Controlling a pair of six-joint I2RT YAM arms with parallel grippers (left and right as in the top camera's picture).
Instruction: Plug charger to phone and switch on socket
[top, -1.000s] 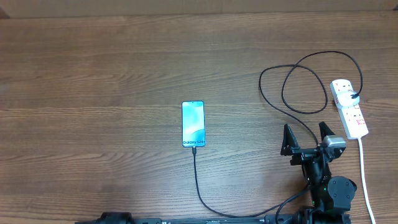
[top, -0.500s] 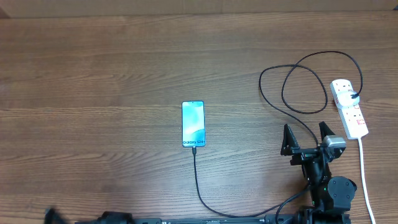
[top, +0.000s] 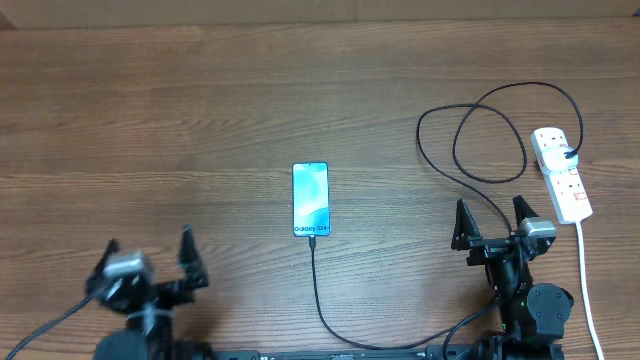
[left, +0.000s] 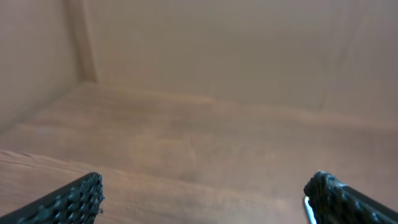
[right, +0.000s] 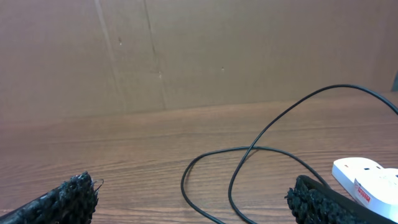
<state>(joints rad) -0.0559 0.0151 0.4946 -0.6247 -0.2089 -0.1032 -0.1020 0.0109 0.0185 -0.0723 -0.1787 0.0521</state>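
The phone lies face up mid-table, its light blue screen lit. The thin black charger cable meets the phone's bottom edge, runs along the front edge, loops at the right and ends in a white plug seated in the white socket strip. My left gripper is open and empty at the front left, well left of the phone. My right gripper is open and empty, left of the socket. The right wrist view shows the cable loops and the socket's end beyond the right finger.
The socket's thick white cord runs to the front edge at the far right. The left wrist view shows bare wood between open fingers and a brown wall behind. The cable loops lie just beyond the right gripper.
My left arm has come up into view at the front left, its gripper open. The right arm, phone, cable and socket have not moved.
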